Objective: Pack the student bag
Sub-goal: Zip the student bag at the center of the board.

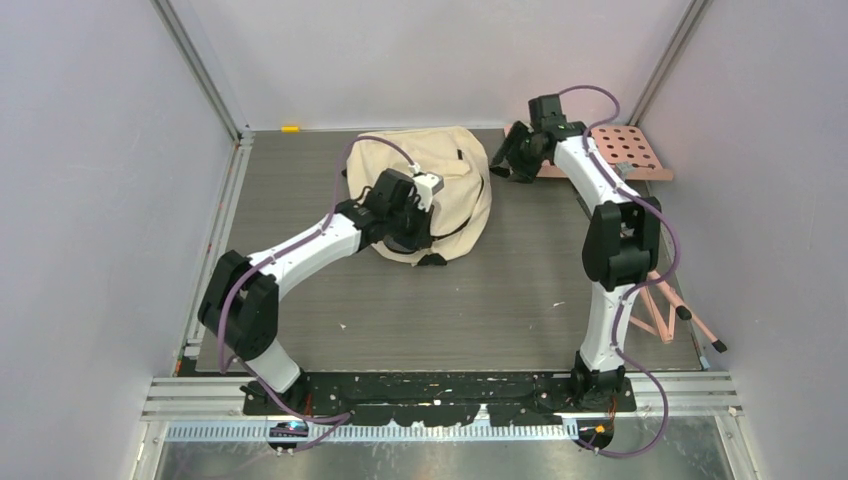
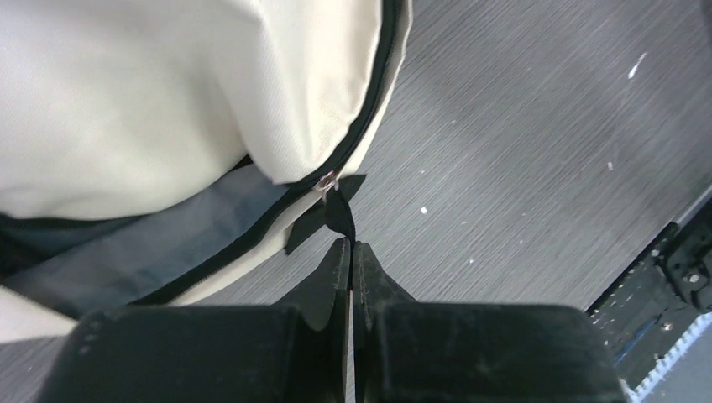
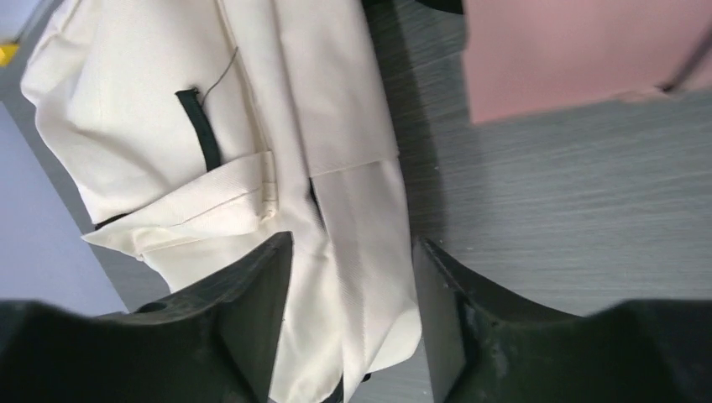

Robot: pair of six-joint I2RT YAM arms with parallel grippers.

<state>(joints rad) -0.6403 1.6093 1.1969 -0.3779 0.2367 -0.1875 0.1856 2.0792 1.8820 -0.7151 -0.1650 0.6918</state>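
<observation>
Zipper step: the left end effector (image 2: 351,248) is pinching the zipper pull (image 2: 339,213) of the bag (image 2: 151,101), while the right end effector (image 3: 351,249) is hanging open over the fabric. The next move is probably calling for a steady pull along the zipper.

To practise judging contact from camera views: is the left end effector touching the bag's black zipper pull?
Touching. The left wrist view shows the zipper pull of the student bag pinched between the shut tips of the left end effector.

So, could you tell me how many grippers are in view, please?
2. The left gripper is at the student bag's near edge, shut on its zipper pull. The right gripper hangs open over the bag's right edge, beside the pink board. None hidden.
</observation>
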